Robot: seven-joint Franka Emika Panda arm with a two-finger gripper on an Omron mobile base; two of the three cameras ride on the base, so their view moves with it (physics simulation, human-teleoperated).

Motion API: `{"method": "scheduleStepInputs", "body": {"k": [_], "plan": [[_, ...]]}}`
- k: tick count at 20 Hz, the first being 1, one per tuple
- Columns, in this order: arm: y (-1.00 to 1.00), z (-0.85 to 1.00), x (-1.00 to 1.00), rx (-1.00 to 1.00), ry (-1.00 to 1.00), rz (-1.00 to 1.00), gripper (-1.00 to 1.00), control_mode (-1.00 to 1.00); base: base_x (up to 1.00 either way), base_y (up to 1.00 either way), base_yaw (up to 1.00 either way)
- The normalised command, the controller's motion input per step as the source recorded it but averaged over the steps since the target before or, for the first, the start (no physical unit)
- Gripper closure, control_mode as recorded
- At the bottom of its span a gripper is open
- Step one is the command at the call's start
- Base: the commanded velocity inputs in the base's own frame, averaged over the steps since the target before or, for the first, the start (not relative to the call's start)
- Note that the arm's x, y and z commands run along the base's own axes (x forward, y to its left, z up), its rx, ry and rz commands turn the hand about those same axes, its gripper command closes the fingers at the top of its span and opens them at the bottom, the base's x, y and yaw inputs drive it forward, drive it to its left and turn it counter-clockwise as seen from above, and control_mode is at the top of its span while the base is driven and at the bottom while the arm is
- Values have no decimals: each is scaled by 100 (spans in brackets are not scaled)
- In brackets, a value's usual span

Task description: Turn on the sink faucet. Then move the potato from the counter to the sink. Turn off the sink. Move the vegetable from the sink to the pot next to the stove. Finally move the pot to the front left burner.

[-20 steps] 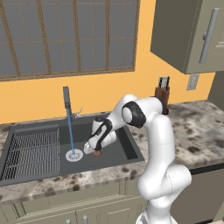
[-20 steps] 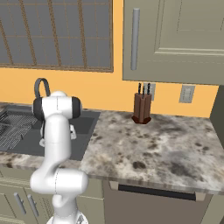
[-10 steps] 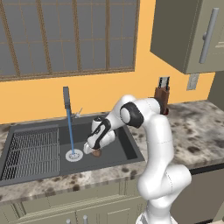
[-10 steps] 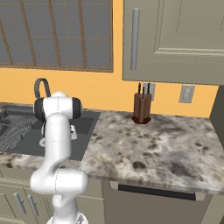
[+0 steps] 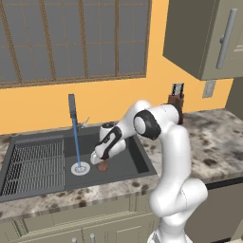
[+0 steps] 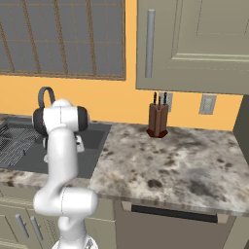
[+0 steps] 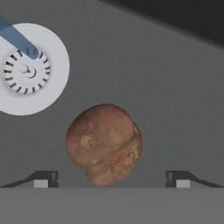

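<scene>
The brown, lumpy potato point(image 7: 104, 142) lies on the grey sink floor point(image 7: 166, 87), just right of the white drain point(image 7: 28, 70). My gripper point(image 7: 111, 179) hangs low over it, open, its fingertips point(image 7: 46, 179) standing wide on either side and clear of the potato. From the left base view the gripper point(image 5: 98, 160) is down inside the basin right above the potato point(image 5: 102, 166). A blue stream of water point(image 5: 76, 142) runs from the faucet point(image 5: 72, 105) onto the drain point(image 5: 80, 168).
A ribbed dish rack point(image 5: 35, 166) fills the left half of the sink point(image 5: 142, 156). A knife block point(image 6: 158, 119) stands at the back of the speckled counter point(image 6: 170, 165). Wall cabinets point(image 6: 194, 44) hang above it.
The jaws have spread wider and now stand off the potato, which rests on the sink floor. The arm has barely moved.
</scene>
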Motion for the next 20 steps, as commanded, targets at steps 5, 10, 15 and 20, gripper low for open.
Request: {"method": "scheduleStepInputs", "body": {"k": [5,10,15,20], "plan": [[-5,57,-25,0,-9,1,-100,-100,0,0,0],[-12,35,-12,6,-4,1,-100,-100,0,0,0],[-6,20,0,5,0,2,-100,-100,0,0,0],[-7,71,-25,0,-10,4,-100,-100,0,0,0]]}}
